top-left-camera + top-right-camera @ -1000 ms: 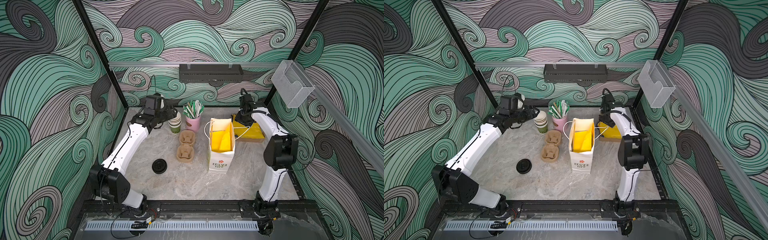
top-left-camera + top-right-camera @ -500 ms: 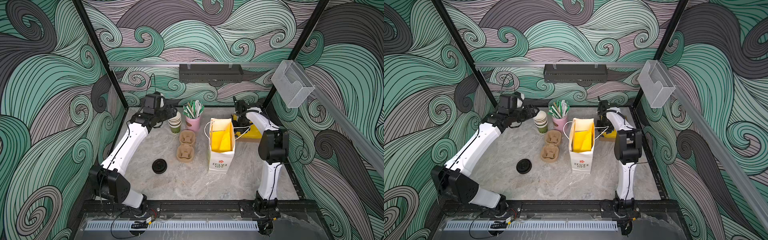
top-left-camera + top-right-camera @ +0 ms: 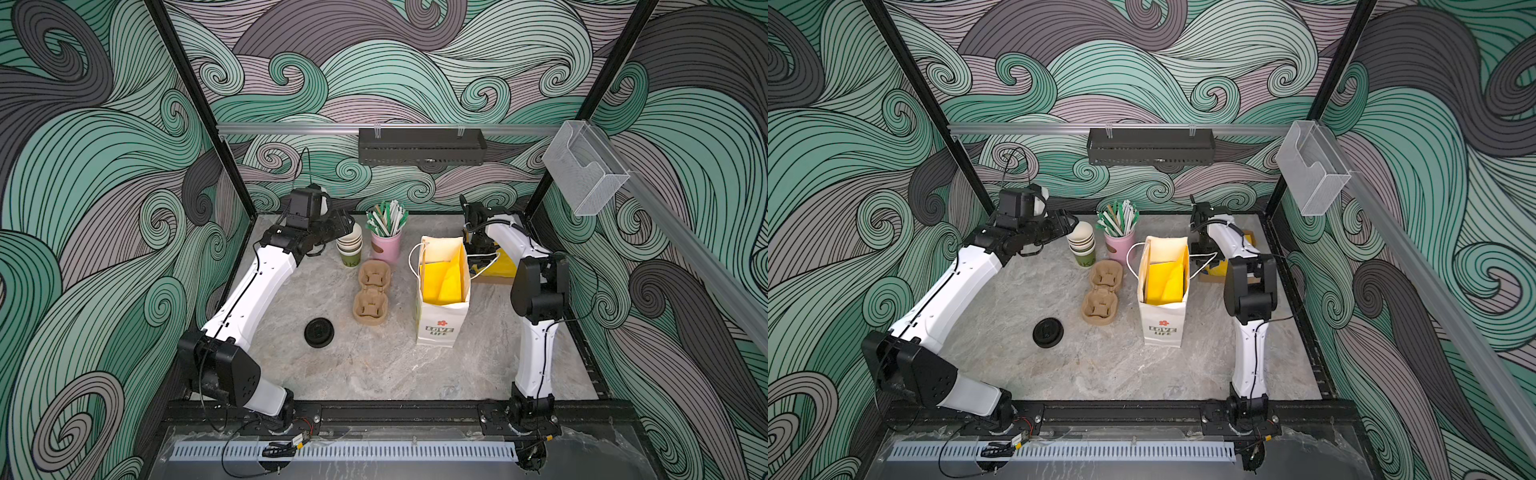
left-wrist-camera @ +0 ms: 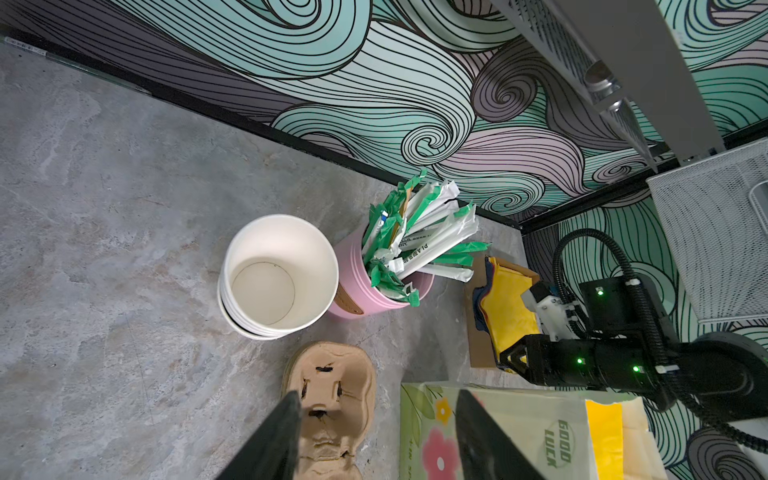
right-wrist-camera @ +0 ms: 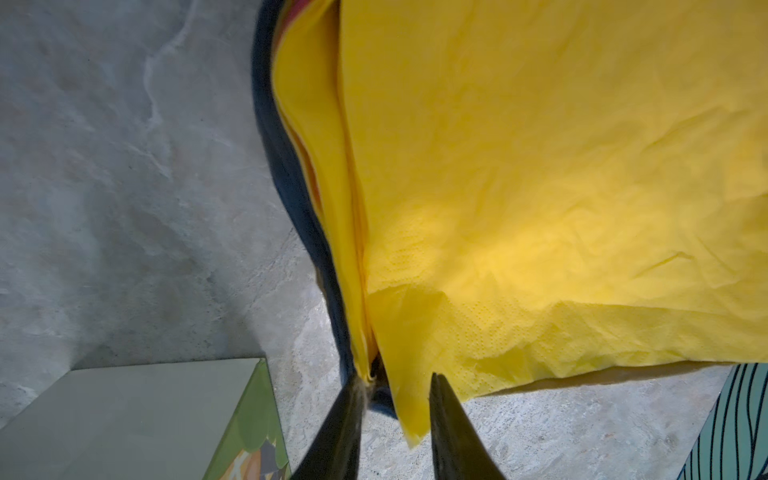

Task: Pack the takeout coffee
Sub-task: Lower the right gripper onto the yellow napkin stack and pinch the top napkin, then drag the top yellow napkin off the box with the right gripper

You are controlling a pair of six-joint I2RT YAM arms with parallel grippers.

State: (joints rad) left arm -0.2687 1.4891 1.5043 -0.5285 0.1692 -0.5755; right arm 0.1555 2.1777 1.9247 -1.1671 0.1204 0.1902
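The takeout coffee cups [image 3: 349, 249] [image 3: 1081, 245] stand nested in an olive-green stack at the back, the top one open and cream-white inside [image 4: 278, 274]. A black lid [image 3: 318, 332] [image 3: 1048, 332] lies alone on the table. My left gripper [image 3: 347, 226] [image 4: 376, 399] hovers open just above and beside the stack, holding nothing. My right gripper [image 5: 395, 382] [image 3: 478, 257] is down at the yellow napkin pile [image 5: 540, 166] [image 3: 505, 266] behind the paper bag [image 3: 442, 291] [image 3: 1163, 286]. Its jaws stand narrowly apart with the top napkin's corner between them.
A brown two-cup pulp carrier lies between the cups and the bag. A pink cup of straws [image 3: 386, 243] [image 4: 386, 291] stands right beside the cup stack. The bag holds yellow napkins. Enclosure walls close in at the back and sides.
The right gripper has swung toward the bag-side edge of the napkin pile and narrowed its jaws around the top napkin's corner. The left arm has hardly moved.
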